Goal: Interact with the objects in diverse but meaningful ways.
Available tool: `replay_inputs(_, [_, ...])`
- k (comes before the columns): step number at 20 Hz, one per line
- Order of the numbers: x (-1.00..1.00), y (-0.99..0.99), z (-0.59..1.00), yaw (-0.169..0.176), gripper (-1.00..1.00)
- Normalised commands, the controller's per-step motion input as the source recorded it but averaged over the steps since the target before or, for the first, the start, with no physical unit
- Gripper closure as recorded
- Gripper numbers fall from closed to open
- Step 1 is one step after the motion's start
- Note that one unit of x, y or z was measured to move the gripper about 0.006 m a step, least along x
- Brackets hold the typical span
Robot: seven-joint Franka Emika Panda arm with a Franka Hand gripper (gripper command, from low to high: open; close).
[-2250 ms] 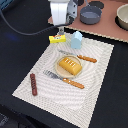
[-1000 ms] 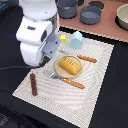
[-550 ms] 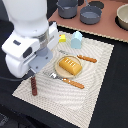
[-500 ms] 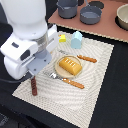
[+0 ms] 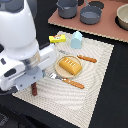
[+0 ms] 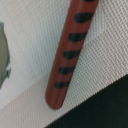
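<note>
The dark brown sausage point(image 5: 34, 90) lies at the near-left edge of the beige placemat point(image 5: 95, 75). It fills the wrist view point(image 6: 70, 50), reddish brown with black stripes. My gripper point(image 5: 33, 82) hangs just above it, its fingers hidden by the white arm. One finger shows at the left edge of the wrist view. The orange-brown scored bread loaf point(image 5: 70, 65) sits on a small plate point(image 5: 59, 71) mid-mat. The yellow block point(image 5: 56, 38) and the light blue gabled carton point(image 5: 76, 39) stand at the mat's far side.
An orange-handled knife point(image 5: 87, 58) and an orange-handled fork point(image 5: 73, 83) flank the plate. Two grey pots point(image 5: 66, 7) point(image 5: 91, 13) and a bowl point(image 5: 122, 17) stand on the brown board at the back. The black table point(image 6: 107, 107) borders the mat.
The arm has swung from the back of the table to the near left and come down over the sausage. The toy foods have not moved.
</note>
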Motion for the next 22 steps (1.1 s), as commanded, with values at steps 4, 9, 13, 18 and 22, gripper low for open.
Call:
replay_inputs(4, [0.04,-0.26,-0.4,-0.085,1.0])
replay_inputs(9, [0.33,-0.12,0.04,-0.057,1.0])
replay_inputs(13, [0.35,-0.17,0.15,-0.044,1.0])
replay_inputs(18, [0.19,-0.14,0.42,-0.011,1.0])
replay_inputs(22, [0.02,0.4,1.0,0.083,1.0])
